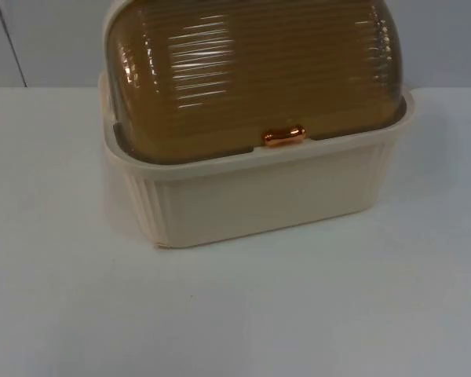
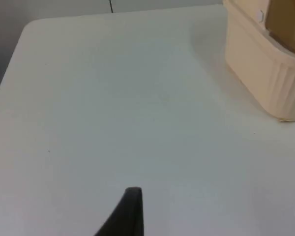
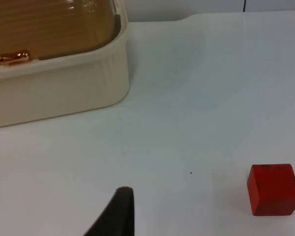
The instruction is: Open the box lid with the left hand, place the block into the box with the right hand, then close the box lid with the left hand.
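Note:
A cream ribbed box (image 1: 259, 196) stands at the back middle of the table, its amber see-through lid (image 1: 251, 71) down and shut. A small copper handle (image 1: 284, 136) sits on the lid's front edge. The red block (image 3: 274, 189) lies on the white table, apart from the box (image 3: 59, 93) and off its right end. My right gripper (image 3: 119, 211) hangs over bare table in front of the box, the block off to one side of it. My left gripper (image 2: 130, 211) is over bare table well away from the box's left end (image 2: 265, 73). Neither holds anything that I can see.
The white table top (image 1: 235, 314) runs wide in front of the box. A grey partition wall (image 1: 39, 39) rises right behind it. The table's rounded far corner (image 2: 32, 27) lies beyond the left gripper.

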